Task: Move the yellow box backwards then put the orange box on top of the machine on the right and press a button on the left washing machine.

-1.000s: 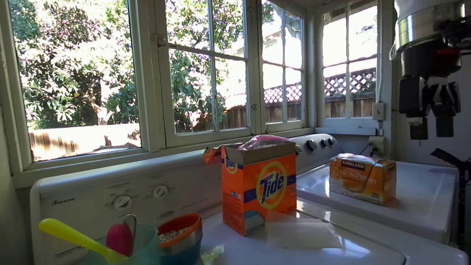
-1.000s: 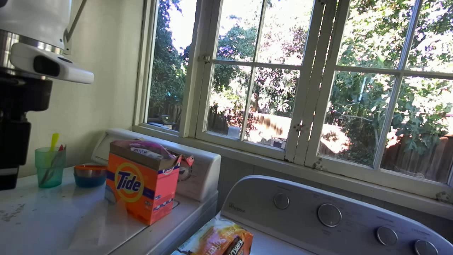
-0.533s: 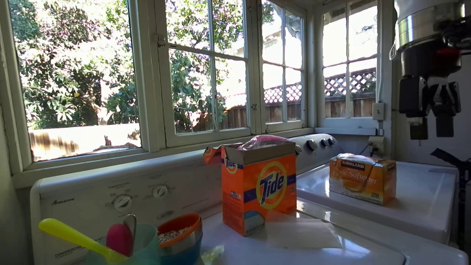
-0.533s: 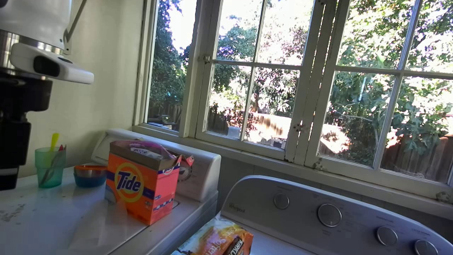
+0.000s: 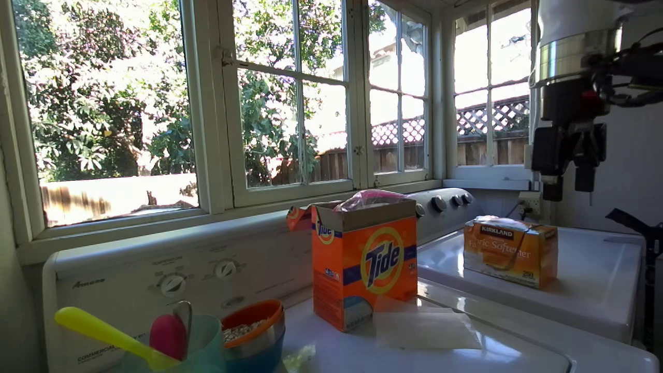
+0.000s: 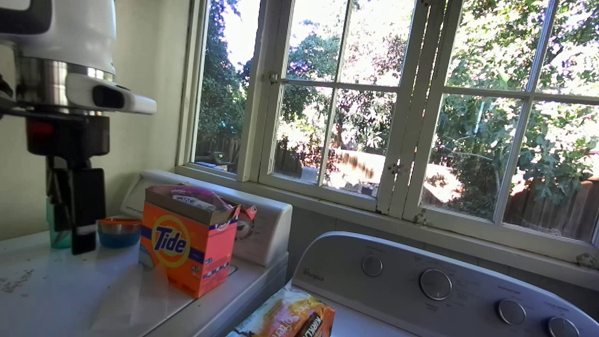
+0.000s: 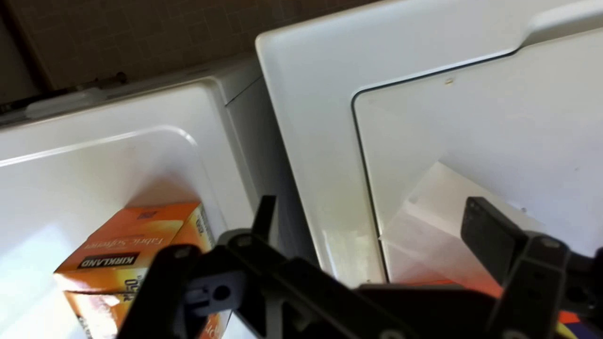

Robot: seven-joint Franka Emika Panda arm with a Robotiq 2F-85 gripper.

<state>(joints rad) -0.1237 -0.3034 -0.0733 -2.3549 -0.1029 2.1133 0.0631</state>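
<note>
Orange cardboard shaped the upright, open-topped Tide box [image 5: 365, 264] on the glossy white left machine [image 5: 331, 353]; the yellow-orange Kirkland carton [image 5: 510, 254] sat on the right machine [image 5: 593, 277]; the black gripper [image 7: 374, 220] hung spread wide above

Above the gripper [image 5: 568, 184], the arm [image 6: 84, 35] is glossy white and rounded, with a dark, round-cornered border [image 6: 42, 21] higher up. Between it and the gripper's black base [image 6: 86, 135] runs a shiny silver ring [image 6: 42, 86]. Just over the base, a blunt white handle [image 6: 140, 105] bears a black oval [image 6: 107, 97]. The base itself is block-like, marked with a red patch [image 6: 41, 128]. Beside it, in an exterior view, black cables [image 5: 634, 99] curve. The fingers [image 6: 87, 206] are black and straight-edged, one with a pale band [image 6: 85, 229] just above its tip. In the wrist view, round screw heads [image 7: 549, 242] dot the black links [image 7: 325, 289] behind the fingertips [image 7: 492, 235], and a grey bracket [image 7: 235, 282] there has a round hole [image 7: 221, 293].
</note>
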